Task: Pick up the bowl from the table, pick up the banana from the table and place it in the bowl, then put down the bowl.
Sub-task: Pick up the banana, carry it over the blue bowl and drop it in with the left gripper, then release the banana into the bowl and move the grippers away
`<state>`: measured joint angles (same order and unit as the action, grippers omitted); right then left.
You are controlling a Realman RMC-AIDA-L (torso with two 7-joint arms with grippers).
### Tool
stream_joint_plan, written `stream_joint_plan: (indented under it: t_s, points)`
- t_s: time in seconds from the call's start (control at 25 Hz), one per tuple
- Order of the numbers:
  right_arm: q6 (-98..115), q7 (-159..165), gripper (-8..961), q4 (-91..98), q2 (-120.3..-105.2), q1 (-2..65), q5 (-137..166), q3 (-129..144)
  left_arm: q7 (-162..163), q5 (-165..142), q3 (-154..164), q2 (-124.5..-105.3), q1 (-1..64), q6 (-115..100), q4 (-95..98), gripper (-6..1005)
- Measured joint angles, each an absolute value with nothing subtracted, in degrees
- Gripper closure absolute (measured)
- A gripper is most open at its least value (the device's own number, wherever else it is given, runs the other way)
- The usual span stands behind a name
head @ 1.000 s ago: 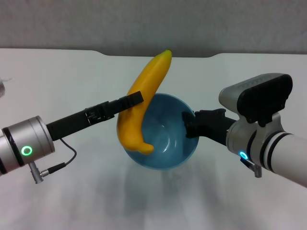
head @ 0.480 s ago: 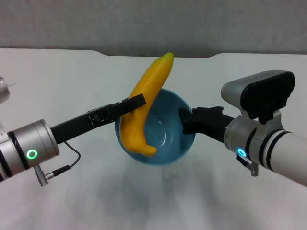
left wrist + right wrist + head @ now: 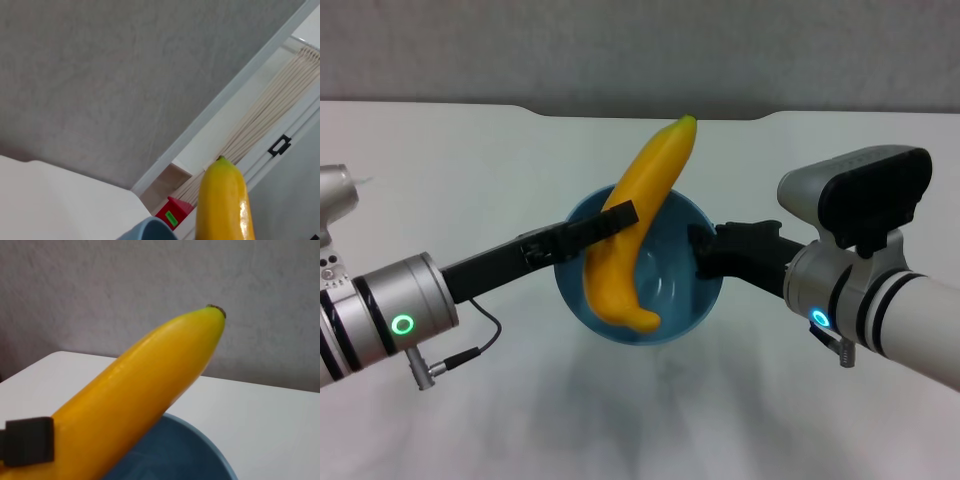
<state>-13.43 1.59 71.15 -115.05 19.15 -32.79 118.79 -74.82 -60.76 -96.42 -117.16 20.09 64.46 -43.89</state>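
The light-blue bowl (image 3: 670,285) is held above the white table (image 3: 470,170) at the middle of the head view. My right gripper (image 3: 703,250) is shut on its right rim. My left gripper (image 3: 616,222) is shut on the yellow banana (image 3: 645,215), gripping it at mid-length. The banana stands tilted, its lower end above the bowl and its upper tip pointing up and away. The banana also shows in the left wrist view (image 3: 223,205) and the right wrist view (image 3: 145,385), with the bowl's rim (image 3: 200,440) below it.
The table's far edge has a shallow notch (image 3: 650,115) behind the banana. A grey wall (image 3: 640,50) runs behind the table. White tabletop lies in front of and beside the bowl.
My left gripper has carried the banana to the right, so its lower end now sits deeper over the bowl's middle. The bowl and right gripper shifted slightly left.
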Motion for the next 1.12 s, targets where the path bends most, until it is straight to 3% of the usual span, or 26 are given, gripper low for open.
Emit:
stream_joint_plan:
  t_s: [0.44,0.76,1.12]
  points:
    - [-13.71,1.72,867,71.54,-115.04,18.9,-32.77,118.82,-75.58,-59.63,-96.5,-117.16,20.08,63.71,-42.56,356]
    - [-14.0,1.73,864,71.42,-115.01,18.46,-33.63,118.6,-85.59,-52.49,-97.15,-116.99,17.25,66.31,-43.93,134]
    - [-17.43,1.35,862,70.62,-114.79,18.02,-36.02,116.7,-88.83,-51.65,-104.2,-116.69,12.47,66.11,-46.78,96]
